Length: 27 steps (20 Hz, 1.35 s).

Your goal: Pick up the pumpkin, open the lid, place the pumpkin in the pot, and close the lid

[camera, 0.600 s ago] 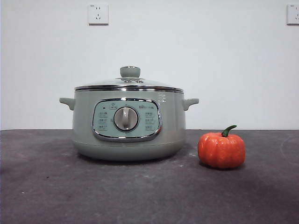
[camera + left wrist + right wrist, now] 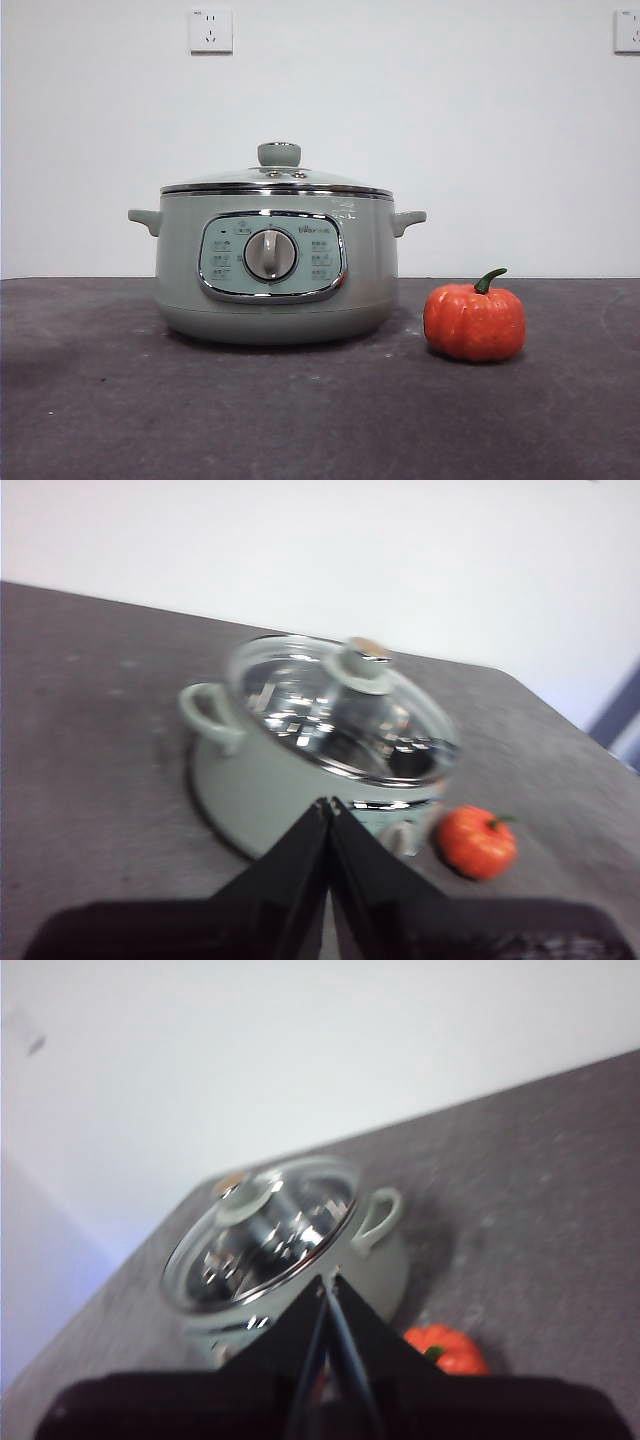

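Observation:
The sage-green pot (image 2: 275,270) stands on the dark table, left of centre in the front view. The glass lid (image 2: 277,178) with its green knob sits closed on it. The small orange pumpkin (image 2: 474,320) with a green stem sits on the table to the pot's right. No arm shows in the front view. My left gripper (image 2: 328,805) is shut and empty, held above and away from the pot (image 2: 290,780); the pumpkin (image 2: 477,841) shows beyond. My right gripper (image 2: 330,1282) is shut and empty, held high and back from the pot (image 2: 300,1250) and pumpkin (image 2: 447,1349).
Two wall sockets (image 2: 210,30) hang on the white wall behind. The dark table (image 2: 300,410) stretches in front of the pot and pumpkin.

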{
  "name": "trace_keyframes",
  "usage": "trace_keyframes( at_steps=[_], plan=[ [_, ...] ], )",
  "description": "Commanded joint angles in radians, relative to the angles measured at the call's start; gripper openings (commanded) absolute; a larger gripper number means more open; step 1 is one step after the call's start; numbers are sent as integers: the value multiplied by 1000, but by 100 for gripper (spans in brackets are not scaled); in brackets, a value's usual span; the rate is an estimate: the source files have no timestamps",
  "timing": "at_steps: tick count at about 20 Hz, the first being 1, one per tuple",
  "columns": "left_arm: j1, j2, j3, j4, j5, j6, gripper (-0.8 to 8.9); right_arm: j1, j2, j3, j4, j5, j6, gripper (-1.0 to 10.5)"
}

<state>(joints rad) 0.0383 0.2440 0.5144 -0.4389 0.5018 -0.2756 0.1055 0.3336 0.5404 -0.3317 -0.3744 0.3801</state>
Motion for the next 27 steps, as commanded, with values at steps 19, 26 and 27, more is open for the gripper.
trace_keyframes(
  at_steps=[19, 26, 27],
  plan=[
    [0, 313, 389, -419, 262, 332, 0, 3, 395, 566, -760, -174, -539, -8],
    [0, 315, 391, -427, 260, 321, 705, 3, 395, 566, -747, -174, -505, 461],
    [0, 315, 391, -427, 260, 321, 723, 3, 396, 566, -747, -174, -499, 671]
  ],
)
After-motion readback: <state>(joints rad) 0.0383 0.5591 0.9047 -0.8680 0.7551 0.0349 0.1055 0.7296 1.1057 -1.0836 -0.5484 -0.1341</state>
